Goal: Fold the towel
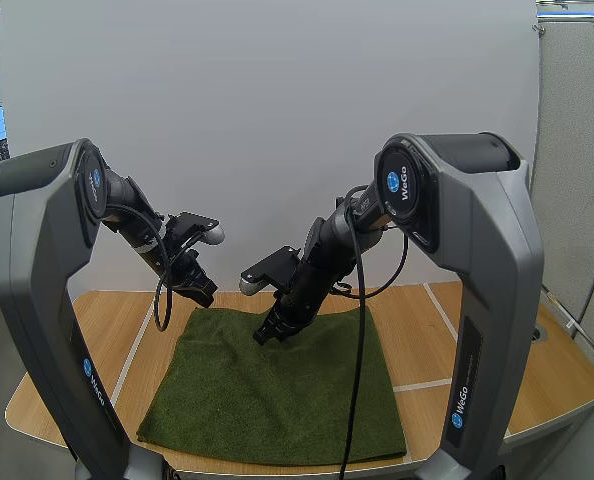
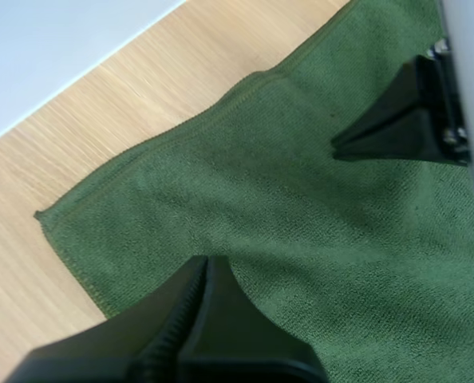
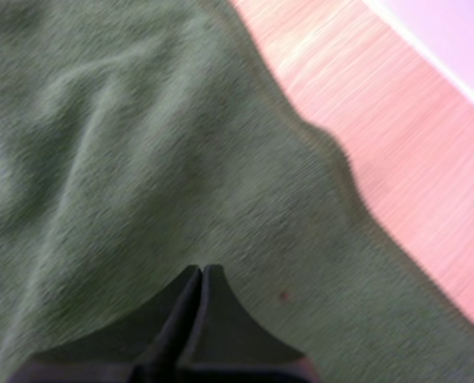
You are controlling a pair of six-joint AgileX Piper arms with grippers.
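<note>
Your left jaws, right jaws: both closed, empty | poised at far edge of flat dark green cloth towel (image 1: 277, 390) on wooden desk (image 1: 477, 340) | likely pre-grasp for fold

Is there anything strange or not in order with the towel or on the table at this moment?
Nothing serious. The green towel lies spread on the table, with no tear or spill. Only soft ripples show in it near the right gripper, by its far edge; it is not quite smooth there.
</note>
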